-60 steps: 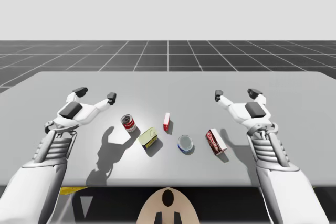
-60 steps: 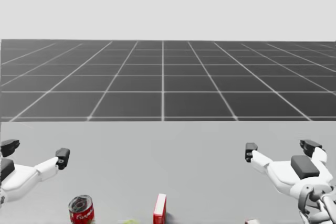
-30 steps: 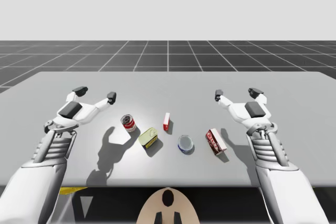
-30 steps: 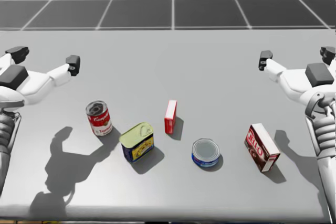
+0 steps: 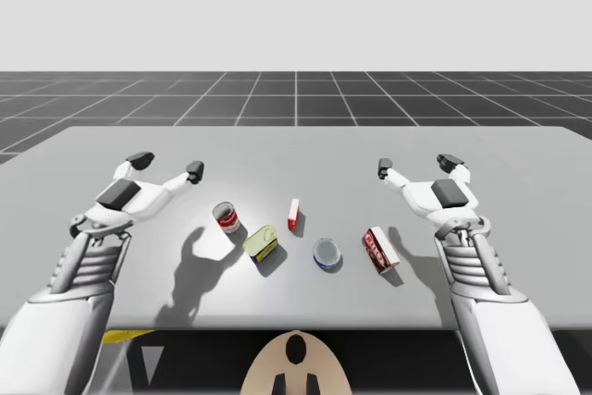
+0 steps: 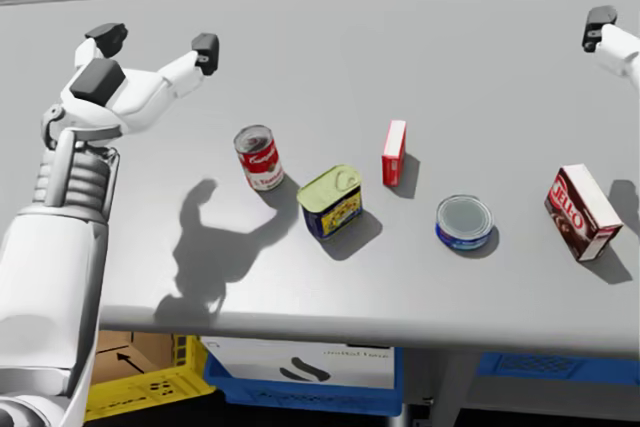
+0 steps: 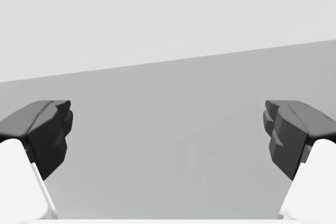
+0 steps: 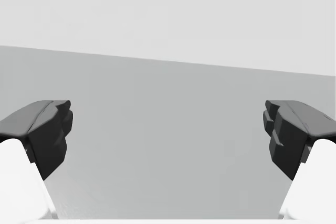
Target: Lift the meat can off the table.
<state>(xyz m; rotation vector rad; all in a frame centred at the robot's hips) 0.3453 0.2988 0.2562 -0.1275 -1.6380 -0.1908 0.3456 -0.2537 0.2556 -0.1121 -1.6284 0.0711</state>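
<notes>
Blue meat can (image 6: 332, 204), yellow lid up; upright on table (image 6: 300, 67).

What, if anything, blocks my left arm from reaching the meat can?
Probably nothing, coming from above: the left arm has open jaws and nothing covers the meat can. The red round can stands between them, so avoid sweeping.

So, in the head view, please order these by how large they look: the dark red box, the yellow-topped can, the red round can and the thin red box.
1. dark red box
2. yellow-topped can, nearly as large, so the order of these two is unsure
3. red round can
4. thin red box, the narrowest
</notes>
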